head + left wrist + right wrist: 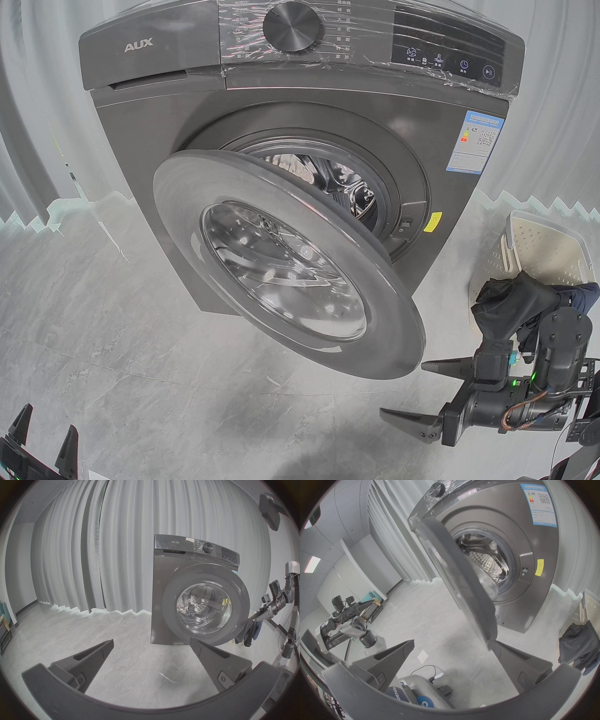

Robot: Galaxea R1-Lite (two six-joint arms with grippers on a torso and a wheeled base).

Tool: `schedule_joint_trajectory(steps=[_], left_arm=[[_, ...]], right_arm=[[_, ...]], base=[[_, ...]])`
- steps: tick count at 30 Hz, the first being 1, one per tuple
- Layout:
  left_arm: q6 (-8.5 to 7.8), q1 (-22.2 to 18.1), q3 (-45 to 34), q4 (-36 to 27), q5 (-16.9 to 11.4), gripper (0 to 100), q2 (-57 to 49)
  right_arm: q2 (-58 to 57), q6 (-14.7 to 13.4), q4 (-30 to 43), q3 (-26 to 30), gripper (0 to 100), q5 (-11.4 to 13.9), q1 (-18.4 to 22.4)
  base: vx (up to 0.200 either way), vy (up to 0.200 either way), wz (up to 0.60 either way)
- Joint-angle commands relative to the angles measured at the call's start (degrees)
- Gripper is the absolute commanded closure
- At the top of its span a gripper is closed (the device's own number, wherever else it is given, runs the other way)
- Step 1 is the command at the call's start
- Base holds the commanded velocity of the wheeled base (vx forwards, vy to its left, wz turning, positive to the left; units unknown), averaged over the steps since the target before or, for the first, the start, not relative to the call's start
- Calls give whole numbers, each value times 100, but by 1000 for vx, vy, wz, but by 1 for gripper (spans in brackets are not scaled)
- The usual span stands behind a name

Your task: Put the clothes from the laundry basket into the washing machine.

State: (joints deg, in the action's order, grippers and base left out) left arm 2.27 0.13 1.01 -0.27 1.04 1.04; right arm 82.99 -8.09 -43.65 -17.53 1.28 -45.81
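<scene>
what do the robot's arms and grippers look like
The left gripper and right gripper are matte dark grey, each with two tapered wedge fingers that carry ribbed pads near the tips. The right arm is dark with a rounded wrist joint, a thin orange cable and small green lights.

The grey washing machine (147, 128) is standing on the floor with its round door (284, 269) hanging wide open. Dark clothes (511, 301) are spilling over the rim of the white laundry basket (553, 245) sitting just beside it.
</scene>
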Motion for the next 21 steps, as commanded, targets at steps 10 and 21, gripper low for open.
schedule_joint_trajectory(steps=[10, 21], left_arm=[[2, -5, -92, 0, 2, 0, -77], [2, -5, -92, 0, 2, 0, -77]], right_arm=[[-460, 247, 76, 505, 0, -84, 723], [68, 519, -3, -40, 0, -40, 1848]], base=[[0, 0, 0], [0, 0, 0]])
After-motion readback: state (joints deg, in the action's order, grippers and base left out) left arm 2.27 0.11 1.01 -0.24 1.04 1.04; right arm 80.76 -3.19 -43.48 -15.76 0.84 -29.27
